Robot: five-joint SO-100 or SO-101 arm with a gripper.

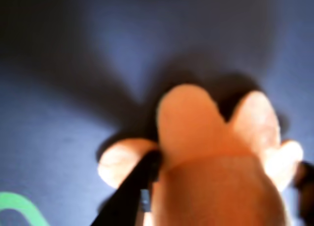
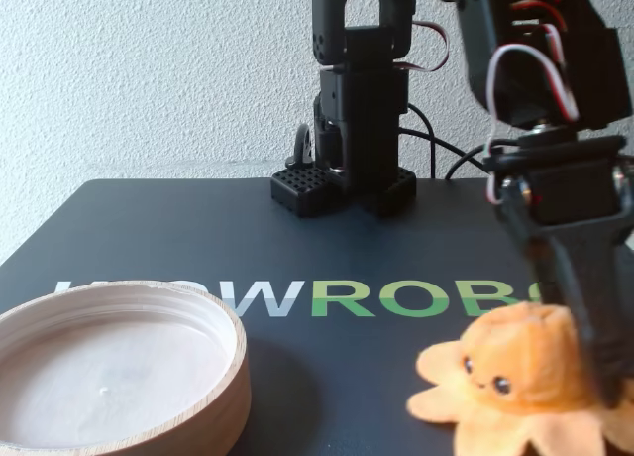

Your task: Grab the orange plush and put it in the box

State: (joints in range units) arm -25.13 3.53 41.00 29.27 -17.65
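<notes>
The orange plush (image 2: 515, 377) sits on the dark mat at the front right of the fixed view, facing the camera with its tentacles spread. My gripper (image 2: 594, 372) comes down on its right side, with a black finger against the dome head. In the wrist view the plush (image 1: 216, 152) fills the lower middle, blurred. My gripper (image 1: 223, 201) has dark fingers (image 1: 130, 196) wide apart on both sides of the plush and is still open around it. The box (image 2: 233, 362), round with a wooden rim and a white inside, stands empty at the front left.
The arm's black base (image 2: 347, 183) stands at the back centre of the mat with cables behind it. White and green lettering (image 2: 396, 297) runs across the mat between the box and the plush. A white textured wall is behind.
</notes>
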